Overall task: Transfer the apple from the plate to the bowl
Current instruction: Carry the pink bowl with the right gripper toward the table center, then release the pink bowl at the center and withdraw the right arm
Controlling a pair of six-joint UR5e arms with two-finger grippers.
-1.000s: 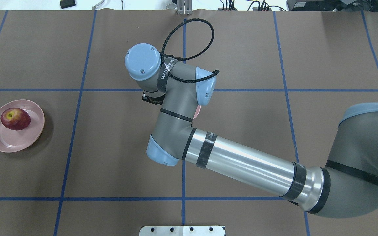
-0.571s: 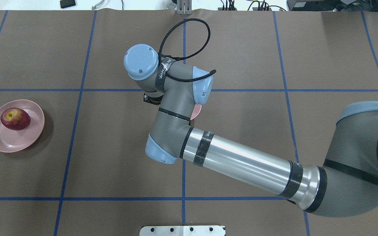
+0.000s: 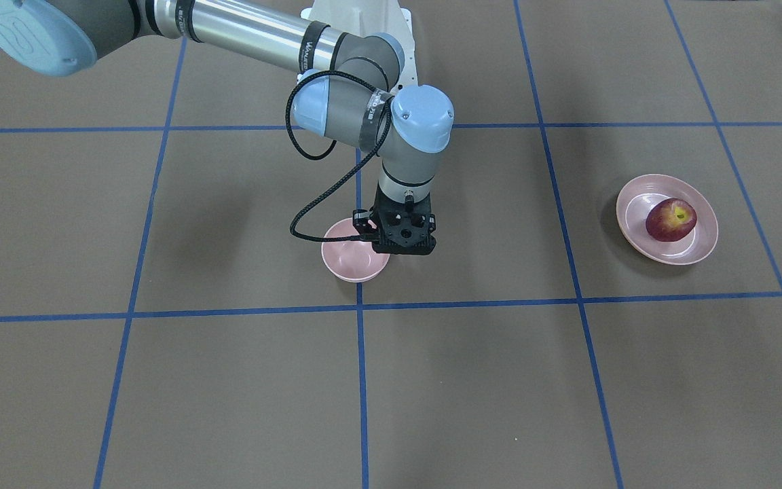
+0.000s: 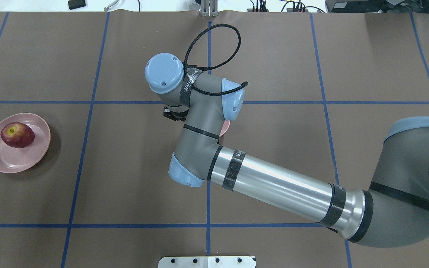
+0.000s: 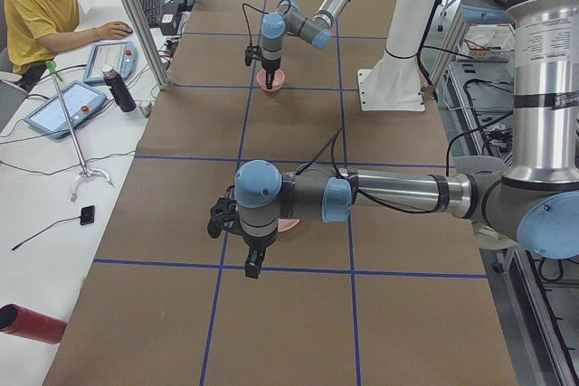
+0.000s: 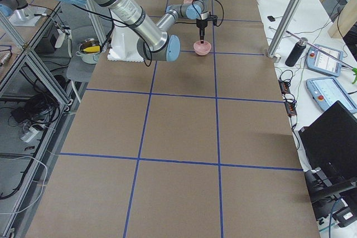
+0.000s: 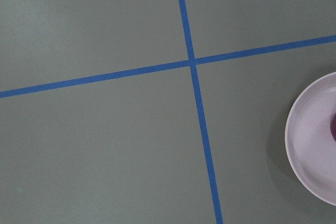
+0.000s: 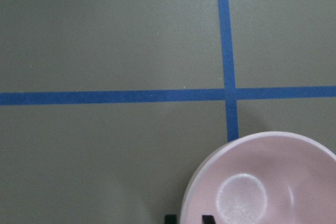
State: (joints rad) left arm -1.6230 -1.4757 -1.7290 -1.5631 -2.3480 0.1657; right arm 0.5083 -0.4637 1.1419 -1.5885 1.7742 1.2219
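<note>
The dark red apple (image 4: 17, 135) lies on the pale pink plate (image 4: 9, 160) at the table's left; both also show in the front view, apple (image 3: 671, 219) on plate (image 3: 662, 255). The small pink bowl (image 3: 350, 261) stands at the table's middle, mostly hidden under my right wrist in the overhead view. My right gripper (image 8: 189, 217) shows two fingertips close together, one on each side of the bowl's (image 8: 273, 182) near rim. My left gripper (image 5: 252, 268) hangs above the table beside the plate, seen only from the side, so I cannot tell its state. The plate's edge (image 7: 310, 145) shows in the left wrist view.
Blue tape lines grid the brown table. A white mounting base (image 4: 207, 261) sits at the near edge. An operator (image 5: 41, 11) sits at a side desk with tablets and a bottle beyond the far edge.
My right gripper came down slightly and began to open. The apple and plate have not moved.
</note>
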